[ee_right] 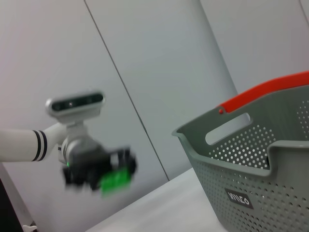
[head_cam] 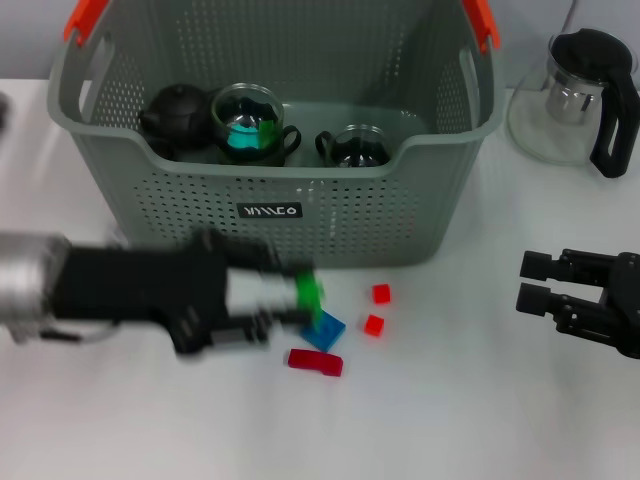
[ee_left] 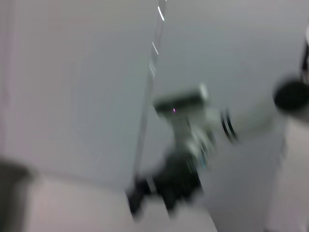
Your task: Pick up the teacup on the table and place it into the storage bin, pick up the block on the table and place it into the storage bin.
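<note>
Centrally, the storage bin (head_cam: 400, 215), a grey-green perforated basket with orange handle ends and a small black label, is set on the white counter (head_cam: 450, 400); inside it, a dark teapot (head_cam: 176, 112) is seen at the robot's left end, a glass teacup (head_cam: 248, 125) with green and teal contents is seen next to it, and a second glass teacup (head_cam: 358, 147) is seen nearer the middle. Just in front of the bin's label wall, the left tool (head_cam: 305, 300) is held well above the counter, blurred, and a green block (head_cam: 310, 291) is clamped between its tips; the same grip on the green block (ee_right: 115, 180) is shown in the right wrist view, beside the bin's end wall (ee_right: 270, 193). On the counter in front of the bin, a blue block (head_cam: 325, 331) is found just beside the left tool, a dark red block (head_cam: 315, 361) lies a little nearer the robot, and two small red cubes (head_cam: 377, 309) lie to the blue block's right. The right tool (head_cam: 535, 283) is held above the counter to the right of the bin, well apart from the blocks, with its fingers apart and nothing between them; a glass pitcher (head_cam: 575, 95) with a black handle stands to the right of the bin.
</note>
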Robot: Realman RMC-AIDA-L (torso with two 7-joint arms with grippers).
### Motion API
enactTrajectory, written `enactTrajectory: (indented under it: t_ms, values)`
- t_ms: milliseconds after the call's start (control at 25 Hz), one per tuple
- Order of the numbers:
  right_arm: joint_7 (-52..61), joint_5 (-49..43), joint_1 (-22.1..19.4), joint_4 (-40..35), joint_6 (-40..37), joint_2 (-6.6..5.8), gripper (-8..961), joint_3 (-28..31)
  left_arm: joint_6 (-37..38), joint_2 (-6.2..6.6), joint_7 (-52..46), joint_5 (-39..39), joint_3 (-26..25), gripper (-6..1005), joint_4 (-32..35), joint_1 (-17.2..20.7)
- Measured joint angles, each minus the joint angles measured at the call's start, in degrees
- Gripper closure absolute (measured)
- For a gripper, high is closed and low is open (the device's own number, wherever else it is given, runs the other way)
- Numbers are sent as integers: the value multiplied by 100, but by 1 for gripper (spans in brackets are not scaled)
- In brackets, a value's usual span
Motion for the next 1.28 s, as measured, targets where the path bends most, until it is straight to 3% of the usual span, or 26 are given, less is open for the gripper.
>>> enactTrajectory:
  t_ms: [200,320,400,560,720,960,1040,1200,1280]
  values:
    - [-2,0,7,0,1,0,423,0,-19,100,-771,-1123,-427,587,12,-157]
    - [-3,0,21,0,0,2,423,0,-614,122,-1493,-1855,-456,587,177,-402]
    - [-5,0,34,0,-2,3,423,-1,-1306,142,-2035,-1938,-319,587,475,-594]
    - [-14,0,56,0,-4,1,423,21,-2802,361,-3187,-1398,661,584,1272,-917]
    - [-37,0,64,0,-5,1,424,51,-3480,436,-4370,48,1353,579,2191,-1254]
    - [-56,0,67,0,-1,7,424,61,-4157,354,-5652,1830,2366,572,2551,-1543]
    - [-60,0,61,0,4,8,424,62,-4474,190,-5850,2266,2668,570,2548,-1546]
    - [-62,-1,56,0,5,9,424,66,-4738,-60,-5806,2353,2684,565,2758,-1451]
    - [-62,0,55,0,5,10,424,69,-4722,-107,-5758,2241,2677,563,2974,-1367]
